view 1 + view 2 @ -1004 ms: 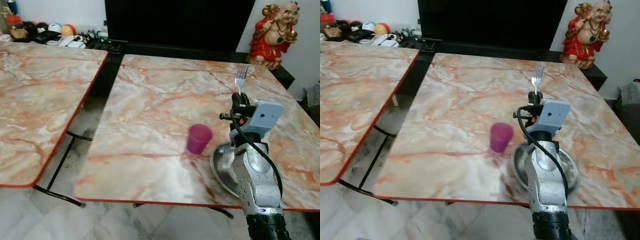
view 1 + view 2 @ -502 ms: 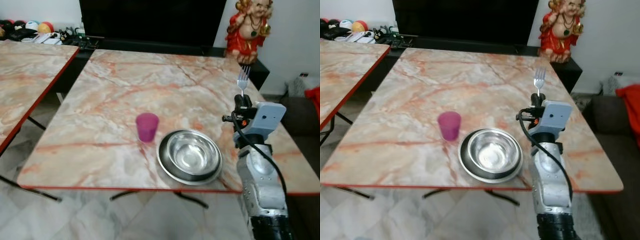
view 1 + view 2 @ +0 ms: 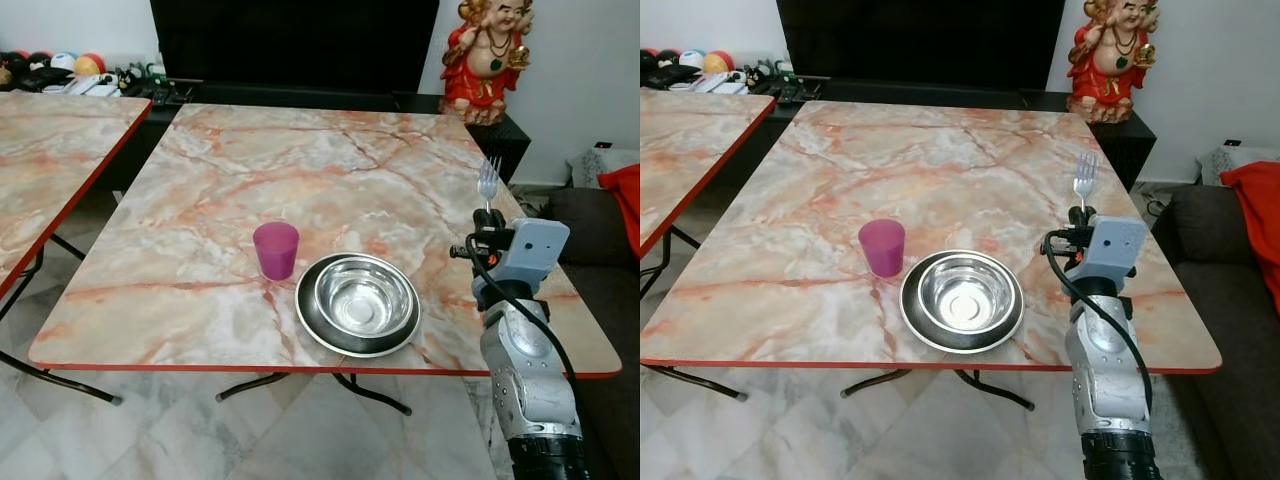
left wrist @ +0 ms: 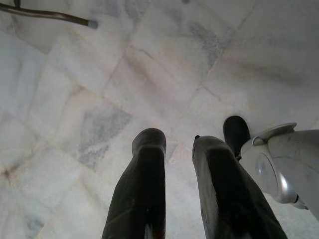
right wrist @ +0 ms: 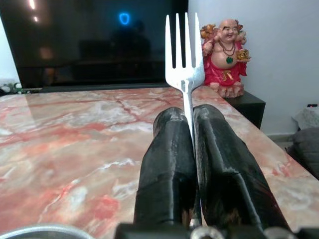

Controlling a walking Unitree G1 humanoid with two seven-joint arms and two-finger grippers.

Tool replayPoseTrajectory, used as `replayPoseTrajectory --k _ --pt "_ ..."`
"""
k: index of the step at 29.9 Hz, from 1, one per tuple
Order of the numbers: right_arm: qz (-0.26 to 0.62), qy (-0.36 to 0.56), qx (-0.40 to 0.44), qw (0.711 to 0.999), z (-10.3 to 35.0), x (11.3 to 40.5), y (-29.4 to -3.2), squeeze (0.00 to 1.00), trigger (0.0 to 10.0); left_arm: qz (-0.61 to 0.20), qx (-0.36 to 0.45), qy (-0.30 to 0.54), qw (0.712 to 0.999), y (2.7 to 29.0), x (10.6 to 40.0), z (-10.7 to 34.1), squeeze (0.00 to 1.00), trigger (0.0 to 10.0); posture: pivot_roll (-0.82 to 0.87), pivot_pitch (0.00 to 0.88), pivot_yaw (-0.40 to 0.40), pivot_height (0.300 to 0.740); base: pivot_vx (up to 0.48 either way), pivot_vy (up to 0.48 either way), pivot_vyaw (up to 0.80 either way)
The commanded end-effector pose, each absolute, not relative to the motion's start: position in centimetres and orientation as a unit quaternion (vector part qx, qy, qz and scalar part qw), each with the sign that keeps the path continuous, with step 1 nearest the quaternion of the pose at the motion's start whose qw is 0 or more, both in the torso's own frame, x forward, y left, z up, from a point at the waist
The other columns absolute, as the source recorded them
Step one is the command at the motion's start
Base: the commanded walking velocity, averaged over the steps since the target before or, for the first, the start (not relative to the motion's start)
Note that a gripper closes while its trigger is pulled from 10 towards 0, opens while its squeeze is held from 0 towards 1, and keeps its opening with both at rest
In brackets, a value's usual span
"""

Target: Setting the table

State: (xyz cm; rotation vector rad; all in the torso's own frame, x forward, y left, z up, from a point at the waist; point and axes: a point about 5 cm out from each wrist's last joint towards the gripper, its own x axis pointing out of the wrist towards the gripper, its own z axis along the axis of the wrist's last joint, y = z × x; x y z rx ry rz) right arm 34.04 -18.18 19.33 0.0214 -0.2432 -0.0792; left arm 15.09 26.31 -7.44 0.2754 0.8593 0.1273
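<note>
Right gripper (image 5: 192, 130): pinching 1 fork (image 5: 184, 55) about level, tines forward, over the table's (image 3: 200, 180) right edge.
Bowl (image 3: 358, 301): near front edge (pink cup (image 3: 276, 249) just beside).
Left gripper (image 4: 175, 149): idle, fingers slightly apart.

Desk (image 3: 340, 150): marble-patterned top, pink and orange veins, red edging, dark folding legs underneath.
Cup (image 3: 276, 250): purple, upright, standing on the desk toward the near edge, just left of the bowl and apart from it.
Bowl (image 3: 365, 297): shiny steel, sitting inside a wider steel plate (image 3: 318, 325), and the plate rests flat on the desk near the front edge.
Second desk (image 3: 50, 150): same marble top and red rim, off to the left, a gap between the two.
Floor (image 3: 200, 430): pale marbled tiles, carrying both desks' legs.
</note>
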Motion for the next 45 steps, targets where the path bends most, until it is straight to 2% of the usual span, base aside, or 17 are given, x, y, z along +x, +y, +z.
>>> replayPoseTrajectory --k 1,5,22,27,31,34,45 --pt "-0.042 -0.125 0.009 0.991 19.6 34.1 -18.2 0.00 10.0 0.058 0.134 0.422 0.895 26.4 14.5 -7.7 0.00 10.0 0.06 0.120 -0.052 0.740 0.375 0.000 0.00" --pt "-0.036 -0.123 0.012 0.992 19.4 34.2 -17.7 0.00 10.0 0.060 0.137 0.423 0.894 26.4 14.4 -7.7 0.00 10.0 0.07 0.127 -0.054 0.740 0.355 0.000 0.00" --pt "-0.044 -0.092 0.001 0.995 18.5 34.0 -17.8 0.00 10.0 0.058 0.142 0.419 0.895 26.7 14.4 -7.5 0.00 10.0 0.07 0.133 -0.051 0.740 0.000 0.000 0.00" --pt "-0.063 -0.037 -0.023 0.997 16.9 33.5 -18.7 0.00 10.0 0.055 0.146 0.418 0.895 26.7 14.5 -7.5 0.00 10.0 0.06 0.141 -0.053 0.740 0.000 0.000 0.00" --pt "-0.088 -0.031 -0.025 0.995 17.4 33.3 -19.6 0.00 10.0 0.050 0.147 0.417 0.896 26.7 14.5 -7.5 0.00 10.0 0.06 0.145 -0.050 0.740 0.000 0.000 0.00" --pt "-0.099 0.024 -0.035 0.994 16.0 33.0 -20.1 0.00 10.0 0.045 0.149 0.418 0.895 26.7 14.4 -7.5 0.00 10.0 0.06 0.146 -0.045 0.740 0.000 0.000 0.00" --pt "-0.097 0.118 -0.052 0.987 13.3 32.5 -20.5 0.00 10.0 0.044 0.152 0.420 0.894 27.2 14.3 -7.3 0.00 10.0 0.06 0.148 -0.033 0.740 0.000 0.000 0.00"
